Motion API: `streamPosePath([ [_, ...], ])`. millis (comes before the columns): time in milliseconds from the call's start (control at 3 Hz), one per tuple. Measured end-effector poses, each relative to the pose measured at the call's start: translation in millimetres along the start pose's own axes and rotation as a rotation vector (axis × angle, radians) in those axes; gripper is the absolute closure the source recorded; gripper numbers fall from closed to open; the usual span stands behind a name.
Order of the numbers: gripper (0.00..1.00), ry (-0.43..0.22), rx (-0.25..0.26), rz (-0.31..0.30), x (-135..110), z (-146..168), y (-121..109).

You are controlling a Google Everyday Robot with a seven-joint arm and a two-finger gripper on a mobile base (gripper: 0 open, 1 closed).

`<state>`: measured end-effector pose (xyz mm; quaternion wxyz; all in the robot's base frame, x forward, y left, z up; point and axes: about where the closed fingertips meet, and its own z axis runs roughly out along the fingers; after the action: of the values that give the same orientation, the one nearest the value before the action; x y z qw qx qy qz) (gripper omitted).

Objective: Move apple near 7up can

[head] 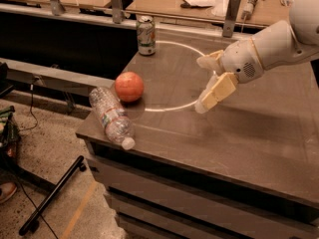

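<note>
One apple (129, 86): we found it sitting on the tabletop (239, 133) towards the left edge, right at the left side of the white circle (195, 48) painted on the surface. It was red-orange, and nothing held it.
7up can (146, 35): it stood upright at the far left corner of the tabletop, just outside the far arc of the circle. We judged it well apart from the apple, with bare surface between the two.
Plastic bottle (112, 116): it was clear and lay on its side along the left edge, its cap end pointing at the near edge. Its other end lay just beside the apple, and we could not tell whether they touched.
Gripper (200, 83): it hung over the right side of the circle, to the right of the apple and well apart from it. We saw it come nearer to the can.
Fingers (219, 86): they were spread apart with nothing between them. The lower tip looked close to the circle's line, and we could not tell whether it met the tabletop.
Arm (269, 46): it was white and reached in from the right edge of the view, above the tabletop.
</note>
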<state>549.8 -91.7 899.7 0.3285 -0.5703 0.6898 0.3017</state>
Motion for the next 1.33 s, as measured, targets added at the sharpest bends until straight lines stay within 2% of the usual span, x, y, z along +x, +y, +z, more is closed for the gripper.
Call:
streamPosePath([
  [333, 0.00, -0.167, 0.019, -0.075, -27.9, 24.2, -12.9],
  [667, 0.00, -0.288, 0.010, -0.157, -57.8, 54.3, -22.1],
  [1000, 0.00, -0.287, 0.012, -0.155, -57.6, 54.7, -22.0],
  [1333, 0.00, -0.283, 0.037, -0.126, -55.6, 59.7, -21.6],
])
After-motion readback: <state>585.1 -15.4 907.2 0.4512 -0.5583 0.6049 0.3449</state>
